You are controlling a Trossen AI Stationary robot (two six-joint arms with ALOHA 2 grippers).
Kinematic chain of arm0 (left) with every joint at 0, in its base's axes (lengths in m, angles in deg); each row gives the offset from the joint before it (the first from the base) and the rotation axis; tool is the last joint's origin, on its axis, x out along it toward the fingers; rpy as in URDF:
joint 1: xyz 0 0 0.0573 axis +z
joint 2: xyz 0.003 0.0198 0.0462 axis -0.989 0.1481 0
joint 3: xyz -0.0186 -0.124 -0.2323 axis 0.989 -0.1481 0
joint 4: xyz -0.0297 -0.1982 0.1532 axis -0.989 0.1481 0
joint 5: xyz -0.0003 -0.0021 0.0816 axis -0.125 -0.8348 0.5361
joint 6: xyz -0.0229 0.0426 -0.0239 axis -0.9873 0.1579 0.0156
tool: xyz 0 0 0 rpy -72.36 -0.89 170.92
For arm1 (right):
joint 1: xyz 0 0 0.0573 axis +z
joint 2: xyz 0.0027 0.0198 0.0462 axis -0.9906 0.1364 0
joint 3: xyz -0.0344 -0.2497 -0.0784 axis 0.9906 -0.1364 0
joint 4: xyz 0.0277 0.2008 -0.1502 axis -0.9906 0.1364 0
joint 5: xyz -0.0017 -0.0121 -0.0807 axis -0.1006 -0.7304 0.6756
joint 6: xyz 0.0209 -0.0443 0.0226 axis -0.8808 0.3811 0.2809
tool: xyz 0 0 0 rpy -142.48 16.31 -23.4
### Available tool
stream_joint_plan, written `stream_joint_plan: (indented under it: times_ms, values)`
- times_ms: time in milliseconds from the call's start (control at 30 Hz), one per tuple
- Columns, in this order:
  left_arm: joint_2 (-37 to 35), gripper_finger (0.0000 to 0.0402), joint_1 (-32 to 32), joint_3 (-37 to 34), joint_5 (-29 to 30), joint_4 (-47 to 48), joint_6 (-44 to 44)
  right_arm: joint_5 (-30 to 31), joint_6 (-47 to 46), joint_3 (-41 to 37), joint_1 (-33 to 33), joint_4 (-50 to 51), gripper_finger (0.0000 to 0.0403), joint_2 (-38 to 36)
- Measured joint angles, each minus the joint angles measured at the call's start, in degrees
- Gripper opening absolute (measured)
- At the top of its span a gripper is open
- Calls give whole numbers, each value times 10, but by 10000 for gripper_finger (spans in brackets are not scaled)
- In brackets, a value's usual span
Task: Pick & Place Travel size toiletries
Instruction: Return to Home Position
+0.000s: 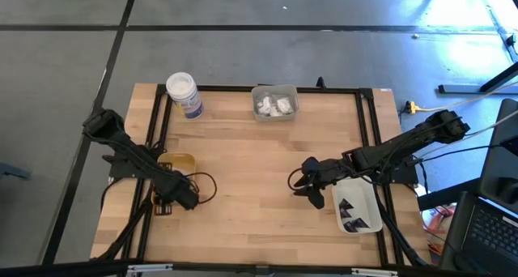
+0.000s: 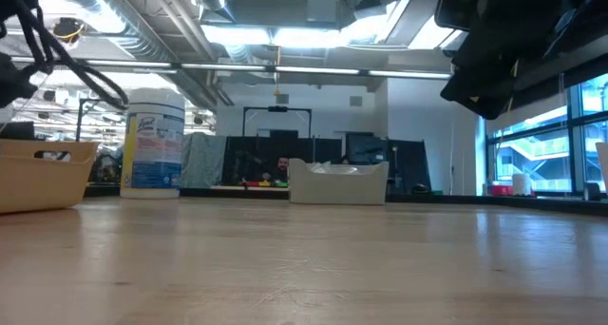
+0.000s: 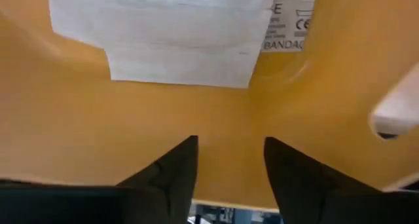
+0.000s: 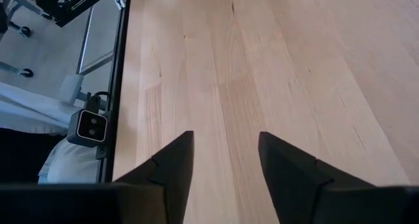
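- Two grippers show, both with fingers spread and nothing between them.
- The left gripper (image 1: 187,199) hangs over the yellow bin (image 1: 183,158) at the table's left edge. In its wrist view the two dark fingers (image 3: 171,179) stand apart above the bin's yellow floor, touching nothing.
- White bandage packs (image 3: 175,35) lie flat on that floor, ahead of the left fingers. One overlaps another, and a printed label peeks out beside them.
- The right gripper (image 1: 302,186) sits above bare wood right of the table's middle, just beside the white bin (image 1: 366,198). Its wrist view shows fingers (image 4: 169,173) parted over plain planks of the table (image 4: 275,67).
- Small dark wedges (image 1: 351,215) lie inside the white bin, towards its near end.
- White lumpy packets (image 1: 273,107) fill the clear tray (image 1: 294,94) at the middle of the far edge.
- A white jar with a blue label (image 1: 184,94) stands upright at the far left corner, well apart from both grippers.
- From table height, the yellow bin (image 2: 38,173), the jar (image 2: 154,144) and the clear tray (image 2: 338,184) line the far side, and the right arm (image 2: 503,49) hangs dark at the upper right.
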Motion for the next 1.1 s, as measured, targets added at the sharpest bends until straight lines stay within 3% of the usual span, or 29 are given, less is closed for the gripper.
stream_joint_plan:
  times_ms: [333,433,567,700,767,967,1100]
  values:
    - [0,195,0,87,23,26,-17,0,0,0,0,-13,179,0]
    - [0,190,0,127,84,18,-9,0,22,3,0,-23,169,0]
    - [-1,182,2,180,222,-8,42,0,74,25,0,-24,149,0]
    - [-9,163,15,205,337,-131,163,7,141,52,0,-24,119,0]
    - [-16,146,27,202,360,-225,248,22,182,61,0,-25,98,0]
    - [-27,70,91,162,338,-444,442,91,289,69,0,-21,15,0]
    - [-45,14,141,105,290,-552,508,108,325,69,-6,-16,13,-1]
